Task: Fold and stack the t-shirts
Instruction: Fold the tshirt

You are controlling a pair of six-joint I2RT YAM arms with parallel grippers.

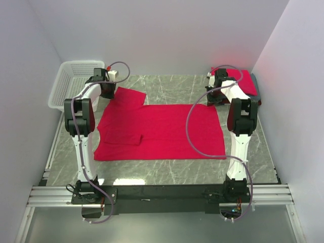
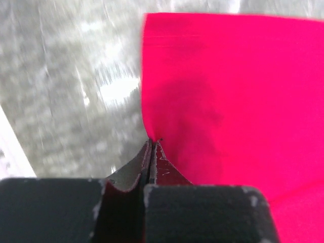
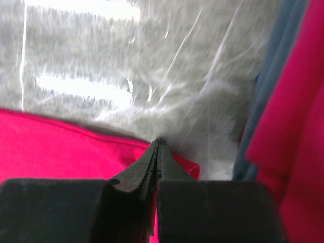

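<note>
While left gripper and right gripper clamp fully closed on its far edge, I log one crimson cloth short-sleeved t-shirt, flat on the grey marbled table. Step: far-edge fold. Next, I judge: pull the left sleeve corner leftward, regrip on the right.

We see a grey marbled table with bright streaks of reflected light on its glossy top. At its far left corner sits a white lattice basket, close beside the left wall. Plain pale walls close in on three sides, and metal rails run along the near edge.
</note>
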